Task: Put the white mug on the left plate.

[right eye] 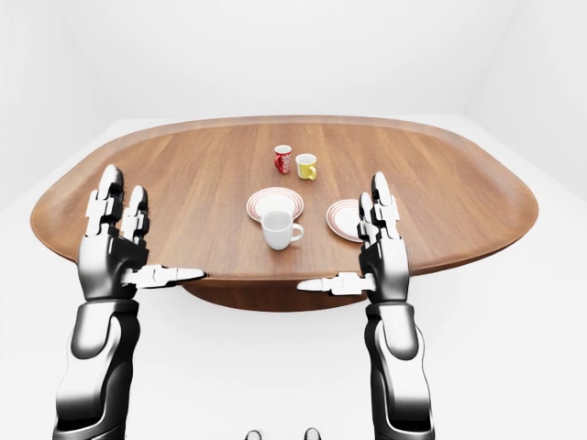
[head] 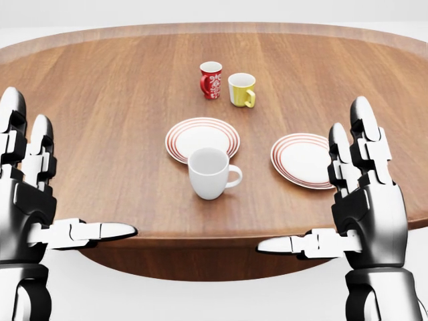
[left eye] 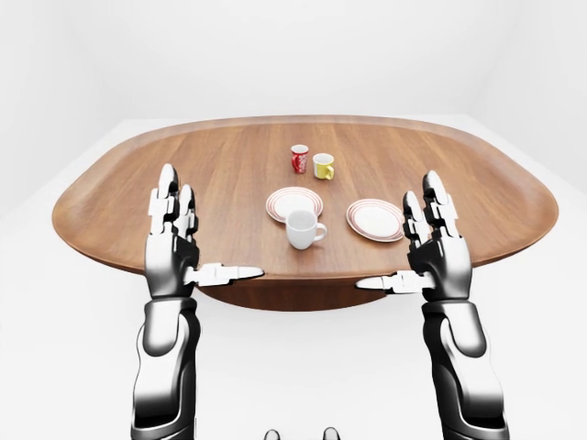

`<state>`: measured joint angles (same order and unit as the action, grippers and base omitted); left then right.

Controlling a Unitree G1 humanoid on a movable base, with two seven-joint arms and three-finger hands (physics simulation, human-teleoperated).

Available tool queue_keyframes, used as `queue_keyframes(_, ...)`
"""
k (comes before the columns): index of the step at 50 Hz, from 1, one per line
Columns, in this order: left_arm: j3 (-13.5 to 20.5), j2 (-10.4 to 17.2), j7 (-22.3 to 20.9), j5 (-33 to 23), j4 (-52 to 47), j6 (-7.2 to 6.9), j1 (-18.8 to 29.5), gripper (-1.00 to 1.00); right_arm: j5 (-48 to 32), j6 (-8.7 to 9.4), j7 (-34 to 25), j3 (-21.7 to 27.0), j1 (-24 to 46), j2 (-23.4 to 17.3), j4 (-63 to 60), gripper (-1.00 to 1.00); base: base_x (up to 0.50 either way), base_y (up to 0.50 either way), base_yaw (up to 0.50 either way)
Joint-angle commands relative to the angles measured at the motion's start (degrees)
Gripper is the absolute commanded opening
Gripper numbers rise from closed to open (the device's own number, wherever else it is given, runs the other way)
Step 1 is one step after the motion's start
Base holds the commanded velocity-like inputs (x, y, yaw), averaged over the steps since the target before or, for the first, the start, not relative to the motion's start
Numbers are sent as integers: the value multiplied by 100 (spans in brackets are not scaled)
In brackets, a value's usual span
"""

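Just below the left plate (head: 202,139) in the head view stands the white mug (head: 209,173), upright, mouth open to the top, its rim overlapping the plate's lower edge in that view. Whether the mug's base touches the plate or only sits just beside it, I cannot tell. Its handle points toward the view's right, away from the robot's left side.

Both hands are raised at the near edge of the table (head: 100,100), palms facing inward, fingers straight and spread, thumbs pointing toward each other. Neither holds anything. The left hand (head: 30,194) stands well to the left of the left plate; the right hand (head: 361,200) stands lower right of it, beyond the right plate (head: 302,160). The mug lies between the two hands, slightly nearer the right hand in the head view, though the eye views make the gap look more even.

Above the left plate, farther up the table, sit a red mug (head: 211,79) and a yellow mug (head: 241,89), well clear of the path.

My judgement: the handle side faces the right hand, so that hand looks the better placed to reach inward, grasp the mug, and carry it the short way up onto the left plate.
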<state>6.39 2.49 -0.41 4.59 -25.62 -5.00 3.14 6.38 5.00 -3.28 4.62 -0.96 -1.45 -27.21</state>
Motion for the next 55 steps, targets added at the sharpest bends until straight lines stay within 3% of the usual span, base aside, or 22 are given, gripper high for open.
queue_keyframes(1,23,19,12,56,-3,0,-9,100,5,0,-6,-3,-14,1,0,100,0,50,0)
queue_keyframes(11,25,18,2,62,-24,0,-10,100,-95,0,30,-11,4,-2,65,100,0,48,0)
queue_keyframes(30,36,16,-22,52,-93,0,-32,100,-9,0,-47,6,-38,9,238,100,0,0,0)
queue_keyframes(55,51,21,-62,83,-83,0,-54,100,42,0,-99,12,-59,-2,213,100,49,7,0)
